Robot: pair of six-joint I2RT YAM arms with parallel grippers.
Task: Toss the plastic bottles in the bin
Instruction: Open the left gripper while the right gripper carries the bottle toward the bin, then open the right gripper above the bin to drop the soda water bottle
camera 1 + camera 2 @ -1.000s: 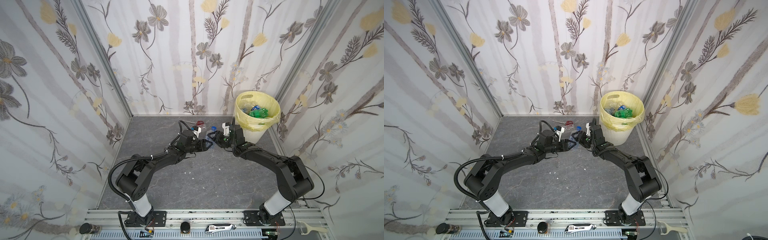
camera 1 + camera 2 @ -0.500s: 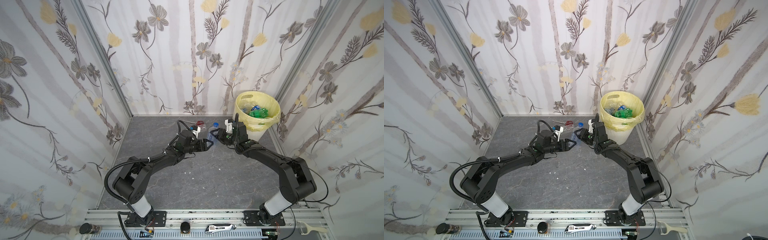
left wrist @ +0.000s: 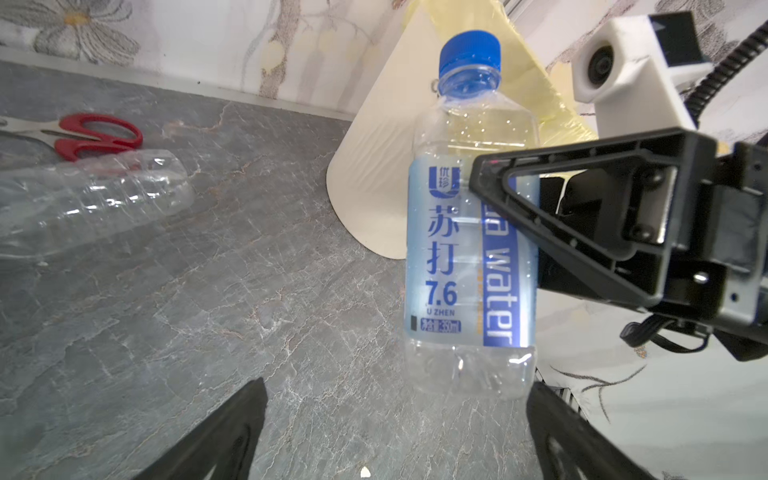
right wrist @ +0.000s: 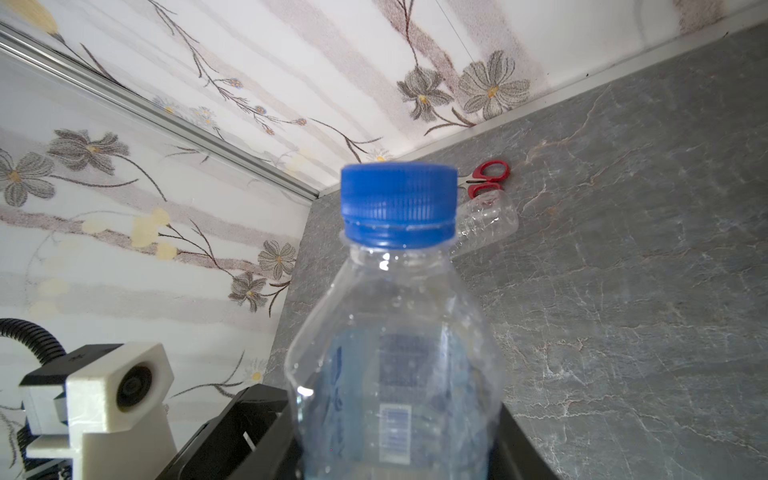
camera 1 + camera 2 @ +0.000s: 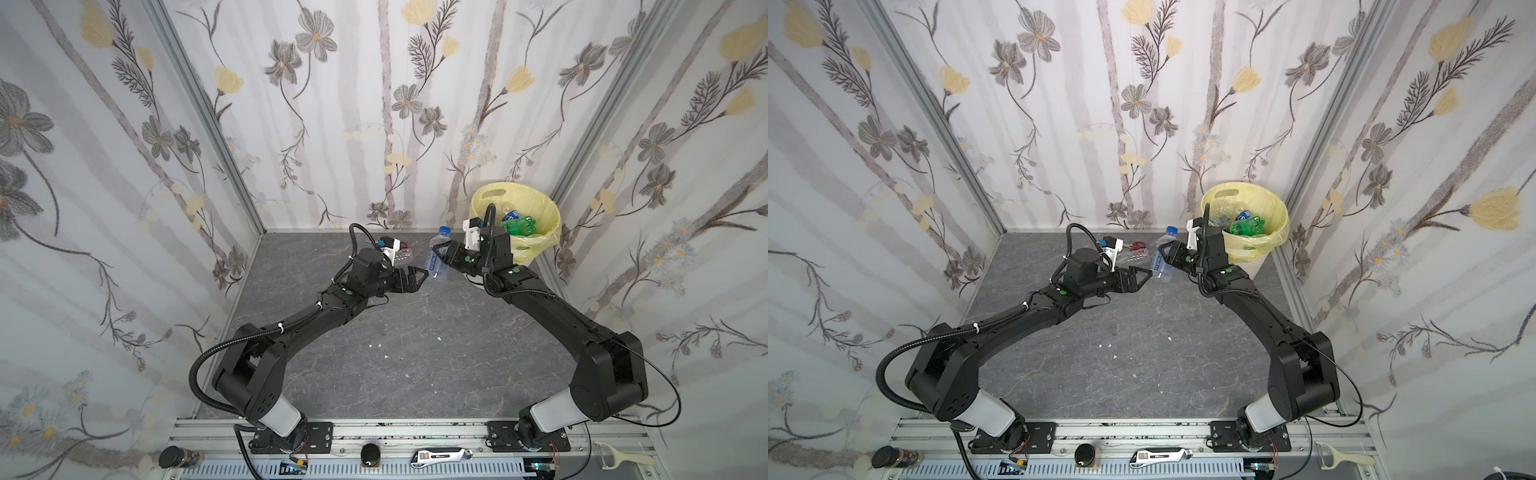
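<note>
Right gripper [image 5: 441, 257] pinching the blue-capped bottle [image 3: 449, 257], held upright just beside the bin [image 5: 552, 224]; left gripper [image 5: 417, 277] spread wide and empty, near the bottle's base. The bin already holds several bottles, green bottles [image 5: 519, 226] among them. Left to do, by my judgement: drop this one in, then fetch the crushed clear bottle [image 3: 91, 203] lying by the scissors [image 3: 99, 137]
</note>
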